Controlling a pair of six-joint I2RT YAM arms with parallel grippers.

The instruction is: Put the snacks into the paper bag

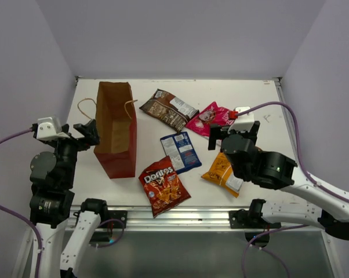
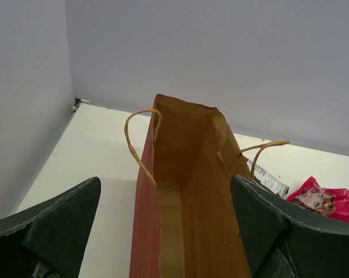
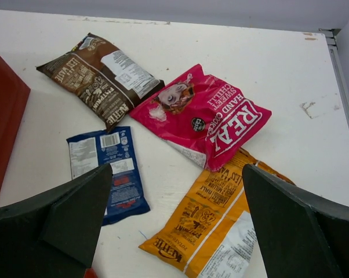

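Bag (image 1: pixel 115 127) on left of tabletop (image 1: pixel 267 116), mouth open toward left gripper (image 2: pixel 166 179). Its jaws are spread wide and empty, both left of mouth, probably to steady bag for loading.
All five snacks outside bag, flat on tabletop: brown pack (image 3: pixel 99 78), pink pack (image 3: pixel 209 116), blue pack (image 3: pixel 128 179), yellow pack (image 3: pixel 209 226), Doritos (image 1: pixel 163 185).
Right gripper (image 3: pixel 177 168) hovers above them, jaws apart, nothing held; judged choosing first pick.
Pink corner lies over yellow, so pink sensibly goes first.

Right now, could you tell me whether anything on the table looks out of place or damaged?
Nothing looks spilled or torn. The pink packet lies partly over the orange packet, and the table has a small scuff near its right edge.
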